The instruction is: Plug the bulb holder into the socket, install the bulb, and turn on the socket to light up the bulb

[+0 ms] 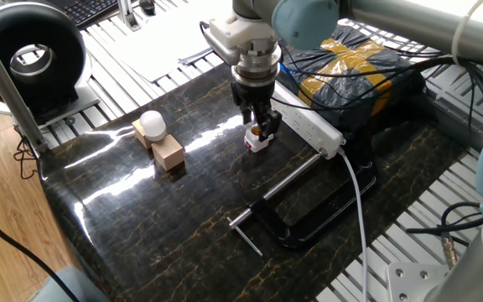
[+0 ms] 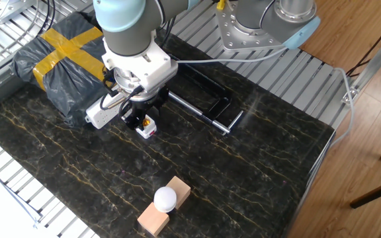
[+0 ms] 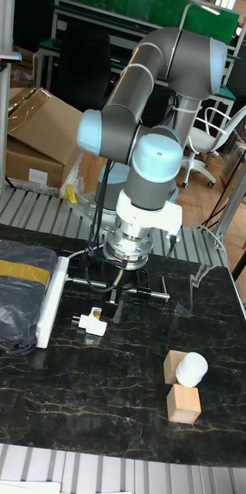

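- The gripper (image 1: 262, 127) hangs straight down over the bulb holder (image 1: 257, 140); its dark fingers (image 2: 139, 118) stand close about the holder's top. They are open and do not pinch it.
- The bulb holder sits with its copper opening up on the dark table (image 2: 243, 172), just beside the socket (image 1: 305, 123) and not plugged in.
- It looks a light, stiff plastic piece with smooth faces, likely to slip or twist; the flat opposite sides of its body seem the best hold, clear of the prongs and the copper opening.
- The bulb (image 1: 153, 124) rests well apart against the wooden blocks (image 1: 168, 153); being round and probably fragile, it wants a gentle hold.
- No container takes part; the bagged bundle (image 2: 58, 53) behind the socket hides its contents.
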You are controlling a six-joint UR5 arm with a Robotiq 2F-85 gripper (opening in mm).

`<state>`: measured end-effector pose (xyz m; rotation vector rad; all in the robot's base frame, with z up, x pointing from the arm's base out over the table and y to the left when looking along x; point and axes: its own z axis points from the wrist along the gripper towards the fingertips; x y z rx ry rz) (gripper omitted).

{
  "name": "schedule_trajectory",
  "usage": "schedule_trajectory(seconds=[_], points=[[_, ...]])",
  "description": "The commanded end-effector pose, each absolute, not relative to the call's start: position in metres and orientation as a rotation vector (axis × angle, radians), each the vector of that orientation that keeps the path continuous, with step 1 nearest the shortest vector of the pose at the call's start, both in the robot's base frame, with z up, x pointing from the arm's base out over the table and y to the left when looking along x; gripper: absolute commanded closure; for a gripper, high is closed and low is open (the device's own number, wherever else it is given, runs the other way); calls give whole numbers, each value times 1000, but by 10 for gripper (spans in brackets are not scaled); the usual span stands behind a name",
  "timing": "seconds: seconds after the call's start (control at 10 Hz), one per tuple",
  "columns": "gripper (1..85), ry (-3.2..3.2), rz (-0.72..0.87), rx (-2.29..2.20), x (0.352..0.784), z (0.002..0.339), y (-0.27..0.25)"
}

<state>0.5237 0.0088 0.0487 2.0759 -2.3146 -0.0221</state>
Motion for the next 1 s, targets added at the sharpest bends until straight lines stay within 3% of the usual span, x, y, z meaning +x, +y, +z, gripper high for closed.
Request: schedule_trajectory(seconds=[0.0,0.4,0.9], points=[[303,-2354,-18,2118,534,50,15],[280,-2350,76,2103,535,49,2],[280,-2352,65,2111,519,36,12]])
